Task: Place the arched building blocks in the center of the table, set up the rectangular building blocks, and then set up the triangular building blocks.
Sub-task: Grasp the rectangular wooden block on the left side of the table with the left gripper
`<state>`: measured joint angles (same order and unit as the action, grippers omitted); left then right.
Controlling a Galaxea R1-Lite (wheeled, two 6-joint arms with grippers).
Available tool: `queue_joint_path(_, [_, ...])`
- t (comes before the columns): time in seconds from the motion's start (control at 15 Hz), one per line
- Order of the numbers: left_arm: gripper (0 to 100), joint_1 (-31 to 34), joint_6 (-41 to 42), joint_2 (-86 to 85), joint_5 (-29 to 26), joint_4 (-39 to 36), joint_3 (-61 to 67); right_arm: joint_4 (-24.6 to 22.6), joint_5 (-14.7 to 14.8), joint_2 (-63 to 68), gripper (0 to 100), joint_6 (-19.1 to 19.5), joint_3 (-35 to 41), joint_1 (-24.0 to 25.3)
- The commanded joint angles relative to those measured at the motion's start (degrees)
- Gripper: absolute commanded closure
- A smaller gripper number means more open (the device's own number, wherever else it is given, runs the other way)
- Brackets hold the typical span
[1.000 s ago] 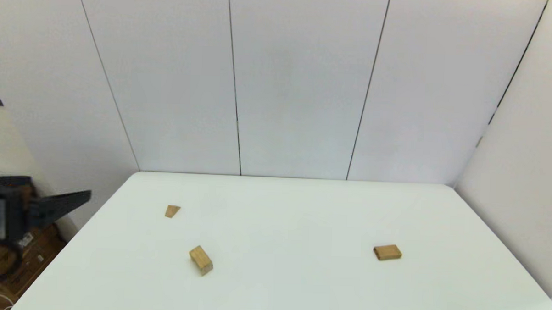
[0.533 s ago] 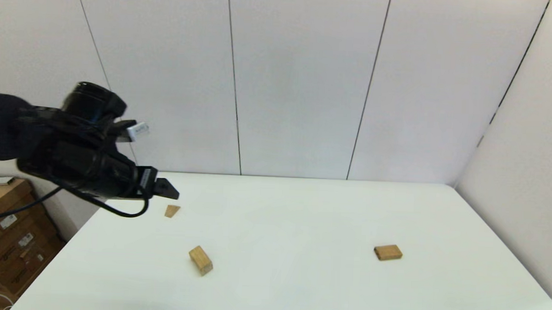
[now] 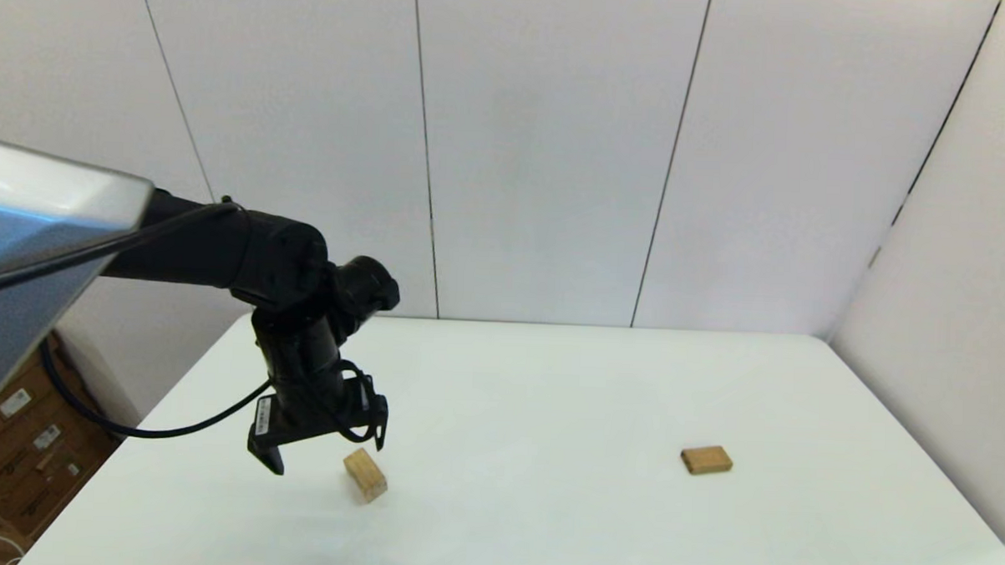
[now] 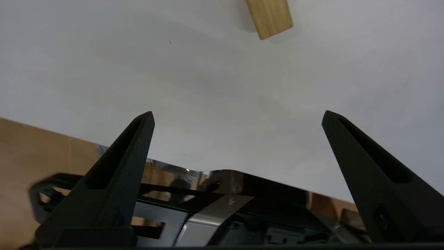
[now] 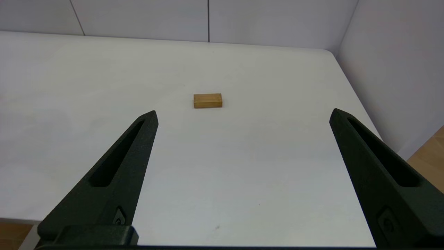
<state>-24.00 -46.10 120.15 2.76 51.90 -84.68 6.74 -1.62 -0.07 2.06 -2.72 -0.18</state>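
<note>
The arched building block (image 3: 365, 475), a chunky light-brown piece, lies on the white table (image 3: 549, 384) at the front left. My left gripper (image 3: 323, 448) hangs open just left of it and slightly above, fingers pointing down. In the left wrist view that block (image 4: 270, 17) sits beyond the open left gripper (image 4: 238, 113), nothing between the fingers. The rectangular building block (image 3: 706, 459), a flat slab, lies at the right. It also shows as a slab (image 5: 207, 100) ahead of my open, empty right gripper (image 5: 242, 111). The triangular building block is hidden behind the left arm.
Cardboard boxes (image 3: 20, 458) stand on the floor beyond the table's left edge. Grey wall panels (image 3: 549, 150) close off the back, and a side wall (image 3: 962, 273) runs along the right. The robot's own base (image 4: 215, 208) shows under the table's near edge.
My left arm has swung in from off the table's left side, over the table and down beside the arched block, now covering the triangular block. The blocks have not moved.
</note>
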Motion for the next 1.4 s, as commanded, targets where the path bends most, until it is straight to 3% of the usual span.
queue_joint_path(0.07, [0,-0.4,-4.4,5.9,-0.3,0.2,-1.9,0.0,0.0,0.0,0,0.0,0.0,0.0])
queue_joint_path(0.27, [0,-0.4,-4.6,9.8,-0.6,-0.2,-3.9,0.0,0.0,0.0,0,0.0,0.0,0.0])
queue_joint_path(0.8, [0,1.5,-7.8,14.3,-2.8,-10.2,-3.5,0.0,0.0,0.0,0,0.0,0.0,0.0])
queue_joint_path(1.4, [0,2.8,-12.3,17.8,-2.8,-10.8,-4.0,0.0,0.0,0.0,0,0.0,0.0,0.0])
